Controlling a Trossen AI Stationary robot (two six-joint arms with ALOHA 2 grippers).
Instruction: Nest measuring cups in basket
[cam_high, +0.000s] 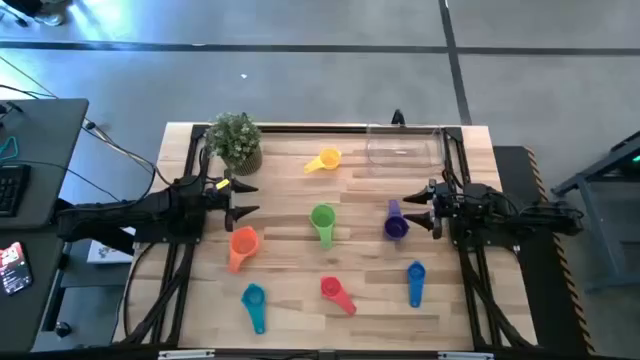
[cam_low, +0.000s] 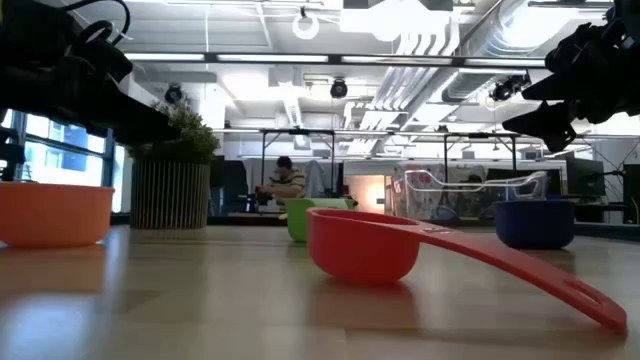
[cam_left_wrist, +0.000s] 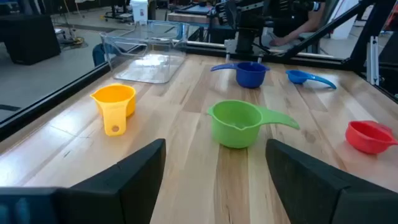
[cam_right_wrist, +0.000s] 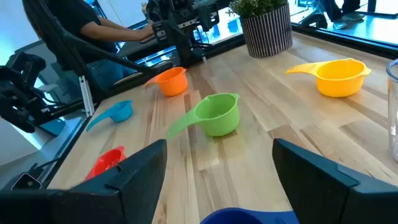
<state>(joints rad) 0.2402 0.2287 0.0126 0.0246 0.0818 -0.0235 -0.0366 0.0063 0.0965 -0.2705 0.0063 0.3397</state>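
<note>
The wooden bench (cam_high: 300, 300) carries everything, with the two dark arms reaching in from either side. The clear basket (cam_high: 404, 148) sits at the far right corner, holding no cups. A potted plant (cam_high: 236, 142) stands at the far left corner. The left pincer (cam_high: 243, 197) hovers with its fingers spread wide, holding nothing, just above the orange cup (cam_high: 242, 245). The right pincer (cam_high: 412, 207) is likewise wide open and holds nothing, right beside the purple cup (cam_high: 395, 222). The green cup (cam_high: 323, 222) lies mid-bench between the two pincers, and the yellow cup (cam_high: 325, 161) lies farther back, left of the basket. Along the near edge lie the light blue cup (cam_high: 254, 303), the red cup (cam_high: 336, 293) and the blue cup (cam_high: 416, 280), all apart.
</note>
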